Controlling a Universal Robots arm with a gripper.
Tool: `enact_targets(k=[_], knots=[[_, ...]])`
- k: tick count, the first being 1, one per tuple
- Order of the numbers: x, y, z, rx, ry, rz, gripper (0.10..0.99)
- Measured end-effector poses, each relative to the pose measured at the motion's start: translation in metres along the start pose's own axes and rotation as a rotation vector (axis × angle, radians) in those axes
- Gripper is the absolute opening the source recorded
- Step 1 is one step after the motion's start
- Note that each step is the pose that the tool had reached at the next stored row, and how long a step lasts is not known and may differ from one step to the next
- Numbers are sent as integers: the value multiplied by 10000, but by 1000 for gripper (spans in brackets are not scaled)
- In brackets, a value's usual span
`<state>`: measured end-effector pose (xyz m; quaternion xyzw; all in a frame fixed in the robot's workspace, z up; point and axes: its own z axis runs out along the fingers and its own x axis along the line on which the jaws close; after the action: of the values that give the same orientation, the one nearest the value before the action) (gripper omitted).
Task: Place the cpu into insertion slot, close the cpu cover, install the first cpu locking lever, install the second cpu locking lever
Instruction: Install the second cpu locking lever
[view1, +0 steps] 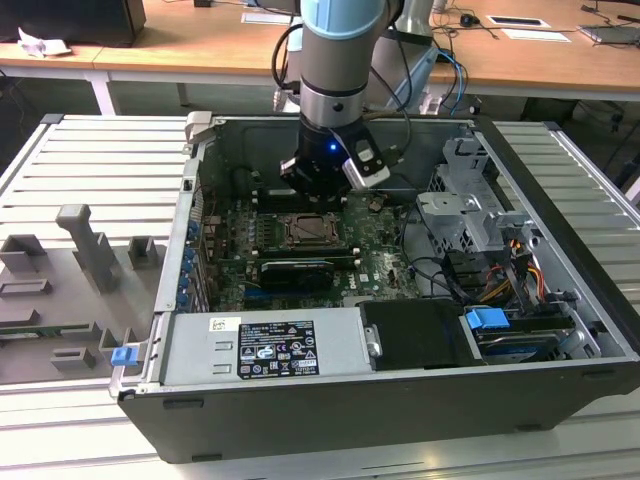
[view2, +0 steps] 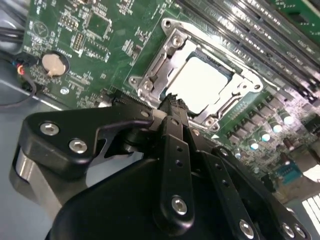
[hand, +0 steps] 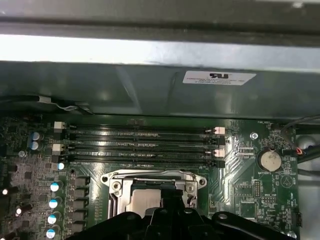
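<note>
The cpu (view2: 202, 82) is lying flat in the insertion slot (view2: 235, 102), and I am seeing its pale face through the square window of the cpu cover (view2: 165, 62), which is sitting down over it.

In the exterior view I am looking into an open computer case (view1: 560, 300) resting on a ribbed grey table (view1: 90, 160); the arm (view1: 335, 70) is reaching down from above, and the gripper (view1: 318, 188) is hanging just over the far edge of the socket on the green motherboard (view1: 375, 265); the socket's silver frame is showing just in front of the black fingers; a power supply (view1: 260, 350) is lying along the near side of the case, a blue tab (view1: 488, 322) is sitting toward the exterior view's right, and grey fixtures (view1: 85, 245) are standing on the table at the exterior view's left; wooden desks (view1: 200, 45) are running behind.

In the second wrist view the gripper (view2: 172, 107) is filling the foreground; its black fingers (view2: 175, 145) are coming together to a narrow tip right at the rim of the cover, with nothing between them that I can make out; a coin battery (view2: 54, 64) is sitting on the board well away from the socket.

In the first wrist view the gripper (hand: 170, 200) is overlapping the near edge of the cover (hand: 155, 177); the long memory slots (hand: 140, 145) are running just beyond the socket, the coin battery (hand: 270, 161) is sitting to one side of it, and a row of capacitors (hand: 52, 202) is lining the other side.
</note>
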<state>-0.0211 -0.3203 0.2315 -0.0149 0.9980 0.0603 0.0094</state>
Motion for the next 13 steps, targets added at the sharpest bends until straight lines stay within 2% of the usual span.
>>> enact_targets(k=[1,2,5,9,13], knots=[[-1,5,-57,0,0,1,106],[-2,1,-65,-1,0,-2,106],[0,-40,-70,-2,-1,0,106],[4,-169,-86,-1,0,0,106],[6,-218,-94,0,0,1,106]])
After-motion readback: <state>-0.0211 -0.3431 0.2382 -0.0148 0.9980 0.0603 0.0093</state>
